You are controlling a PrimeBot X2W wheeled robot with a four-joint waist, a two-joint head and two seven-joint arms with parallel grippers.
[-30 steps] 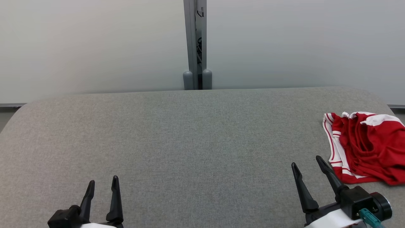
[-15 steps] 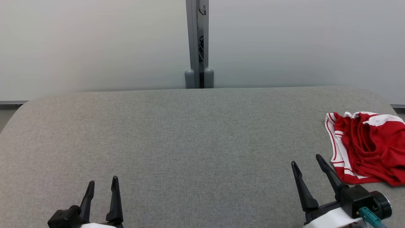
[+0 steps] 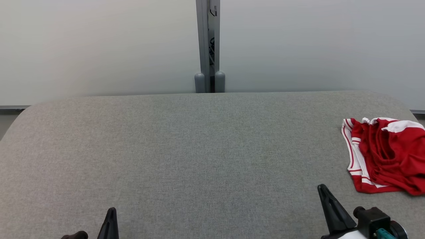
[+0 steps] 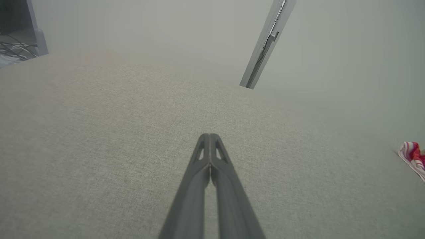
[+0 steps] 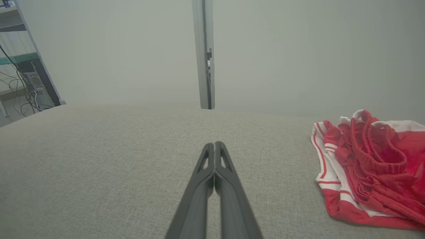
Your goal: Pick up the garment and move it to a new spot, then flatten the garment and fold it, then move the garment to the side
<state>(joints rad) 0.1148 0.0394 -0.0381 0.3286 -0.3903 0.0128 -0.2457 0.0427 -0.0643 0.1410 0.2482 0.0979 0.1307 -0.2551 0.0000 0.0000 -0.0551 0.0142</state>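
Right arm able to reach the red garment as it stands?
Probably yes: the red garment lies close ahead-right of the right gripper, with only bare grey table between. Its jaws are shut, so they must open first.

Pretty sure this is a robotics lab or test cell, not anybody's home. You've got a big surface [image 3: 199,149] wrapped in plain grey fabric, boxed in by blank pale partition panels [image 3: 99,49] that meet at a grey metal post [image 3: 208,46]. Off at the edge there's a rack of shelves [image 5: 16,58] with loose cables [image 5: 23,96] hanging around it, very lab-ish.
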